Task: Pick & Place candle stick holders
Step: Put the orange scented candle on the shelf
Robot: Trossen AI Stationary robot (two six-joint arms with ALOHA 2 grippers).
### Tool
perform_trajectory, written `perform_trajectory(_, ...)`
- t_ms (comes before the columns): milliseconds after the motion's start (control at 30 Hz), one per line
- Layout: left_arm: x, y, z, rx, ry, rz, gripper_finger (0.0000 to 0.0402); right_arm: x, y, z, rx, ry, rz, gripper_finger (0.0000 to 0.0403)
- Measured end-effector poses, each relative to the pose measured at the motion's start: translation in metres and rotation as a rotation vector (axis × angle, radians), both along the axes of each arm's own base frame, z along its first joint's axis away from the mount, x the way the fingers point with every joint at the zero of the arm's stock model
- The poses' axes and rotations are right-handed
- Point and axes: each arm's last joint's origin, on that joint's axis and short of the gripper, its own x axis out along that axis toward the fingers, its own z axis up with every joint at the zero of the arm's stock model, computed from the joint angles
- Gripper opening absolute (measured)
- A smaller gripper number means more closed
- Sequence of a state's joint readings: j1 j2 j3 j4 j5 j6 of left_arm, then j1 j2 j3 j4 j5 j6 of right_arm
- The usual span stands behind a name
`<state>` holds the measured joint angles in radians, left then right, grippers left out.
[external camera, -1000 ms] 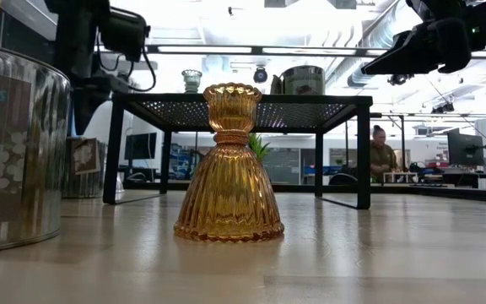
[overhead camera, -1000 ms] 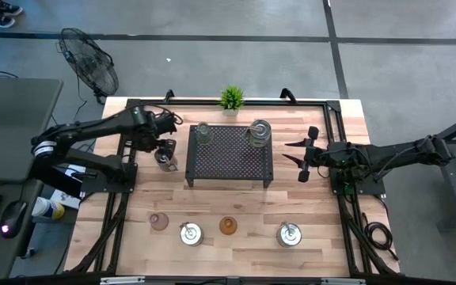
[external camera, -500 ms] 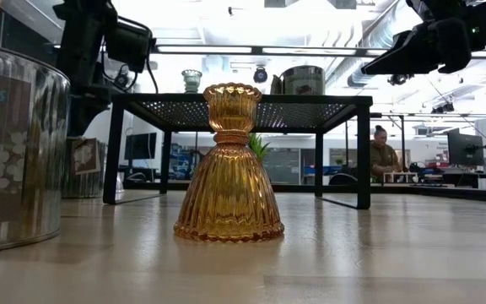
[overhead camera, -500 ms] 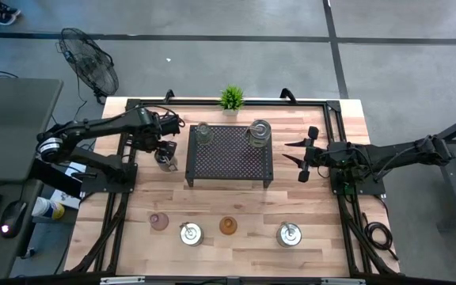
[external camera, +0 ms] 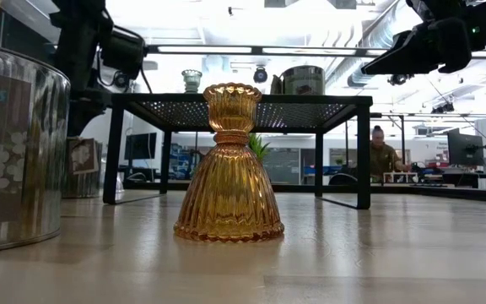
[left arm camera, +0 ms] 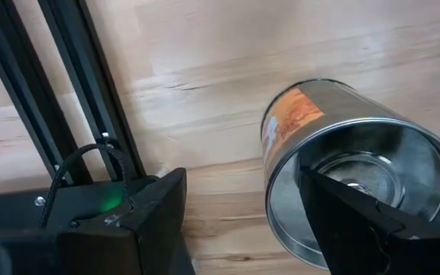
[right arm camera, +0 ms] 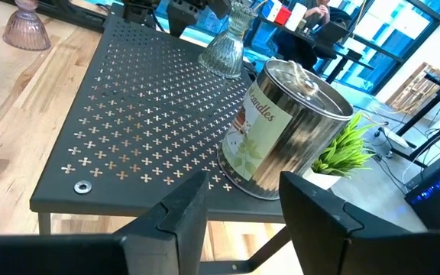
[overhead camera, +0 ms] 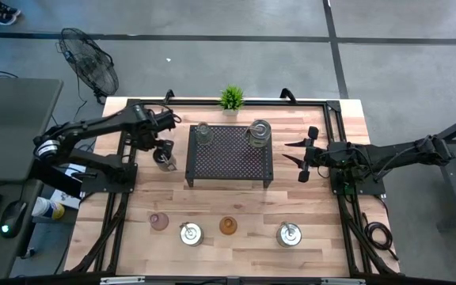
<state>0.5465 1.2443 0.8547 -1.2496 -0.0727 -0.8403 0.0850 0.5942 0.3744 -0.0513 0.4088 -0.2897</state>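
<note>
Grey floor surrounds the wooden desk (overhead camera: 236, 261) in the high view, where a black perforated rack (overhead camera: 229, 153) stands at the middle with a clear glass holder (overhead camera: 203, 132) and a silver tin (overhead camera: 260, 132) on its far edge, and a small green plant (overhead camera: 230, 98) behind it. Along the near edge sit a pink glass holder (overhead camera: 159, 222), a silver lidded candle tin, an amber glass holder (overhead camera: 227, 226) and another silver lidded candle tin. Reaching in from the left, the left arm bends at the elbow and points its left gripper (overhead camera: 165, 153) down over a metal tin (overhead camera: 165, 161) just beside the rack's left side. Opposite, the right arm stretches level, its right gripper (overhead camera: 301, 158) off the rack's right side and holding nothing. At desk level in the low view, the amber holder stands upright close by with the rack behind it; the left arm hangs at upper left, the right gripper (external camera: 395, 59) juts in at upper right, and a person (external camera: 383, 154) sits far back. From the left wrist, the open fingers (left arm camera: 147, 221) straddle the tin's rim, one inside its mouth, one outside, not closed on it. From the right wrist, parted empty fingers (right arm camera: 176, 210) face the rack, the labelled tin and the clear holder.
</note>
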Motion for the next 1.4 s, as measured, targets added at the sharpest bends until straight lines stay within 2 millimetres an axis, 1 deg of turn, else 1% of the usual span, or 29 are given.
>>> perform_trajectory(133,-0.0023,0.0043,-0.0035,-0.03,-0.026,-0.016,0.0253,0.0,0.0,-0.0001,0.0,0.001,0.0,0.0154)
perform_trajectory(333,-0.0009,0.0057,-0.0042,-0.025,-0.044,-0.026,0.0246,0.0,0.0,0.0,-0.002,0.001,0.0,0.0154)
perform_trajectory(433,-0.0003,0.0058,-0.0044,-0.03,-0.052,-0.038,0.0222,0.0,0.0,0.0,-0.002,0.001,0.001,0.0154)
perform_trajectory(667,0.0008,0.0059,-0.0047,-0.04,-0.07,-0.037,0.0142,0.0,0.0,0.0,-0.001,0.001,-0.001,0.0154)
perform_trajectory(767,0.0011,0.0057,-0.0047,-0.049,-0.075,-0.036,0.0115,0.0,0.0,-0.0001,-0.001,0.001,-0.002,0.0154)
perform_trajectory(900,0.0006,0.0052,-0.0049,-0.059,-0.073,-0.036,0.0091,0.0,0.0,0.0,-0.001,0.0,-0.002,0.0154)
perform_trajectory(1167,-0.0001,0.0047,-0.0051,-0.063,-0.066,-0.037,0.0058,0.0,0.0,0.0,0.0,0.0,0.0,0.0154)
perform_trajectory(1400,-0.0008,0.0045,-0.0053,-0.062,-0.056,-0.047,0.0012,0.0,0.0,0.0,0.001,0.0,0.0,0.0154)
